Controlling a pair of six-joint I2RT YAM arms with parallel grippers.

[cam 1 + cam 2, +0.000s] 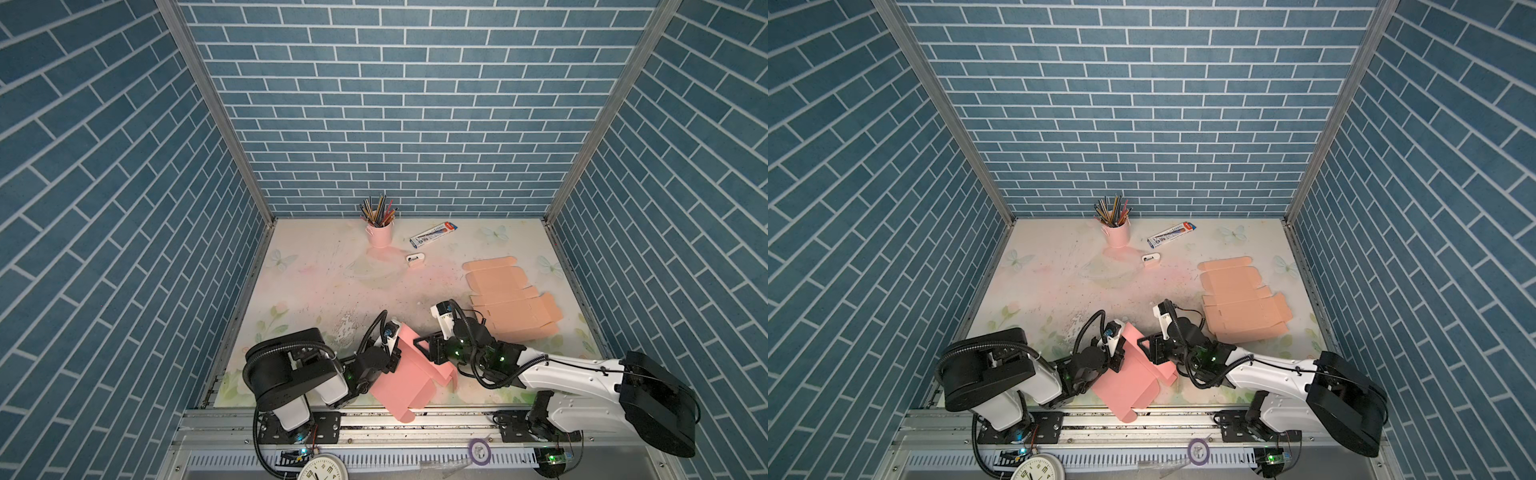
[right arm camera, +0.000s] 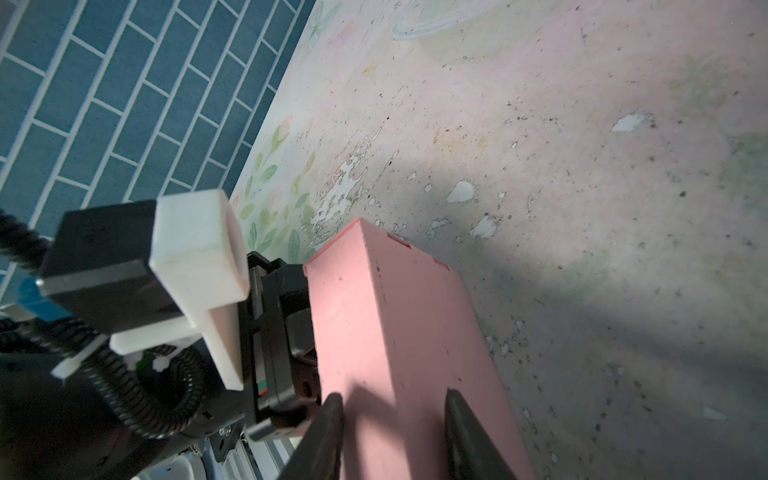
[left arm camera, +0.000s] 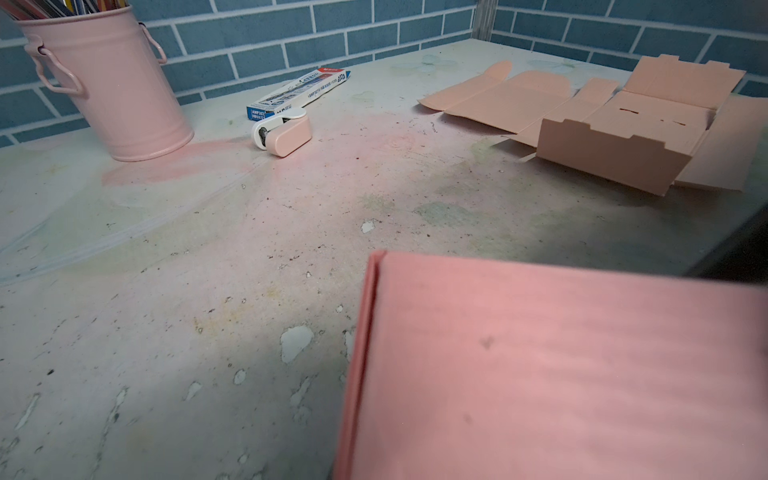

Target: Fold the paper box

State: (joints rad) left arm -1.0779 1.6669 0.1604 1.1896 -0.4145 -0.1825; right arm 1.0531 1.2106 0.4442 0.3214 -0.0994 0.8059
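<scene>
The pink paper box hangs tilted near the table's front edge, its lower corner over the front rail. My left gripper meets the box's left side. The left wrist view shows a close pink panel, and that gripper's fingers are hidden. My right gripper reaches in from the right. In the right wrist view its dark fingers stand apart with the box between them; the right gripper is part open.
A pink bucket of pencils stands at the back, with a pen carton and a small white-and-pink item beside it. Flat peach box blanks lie at the right. A metal rail runs along the front.
</scene>
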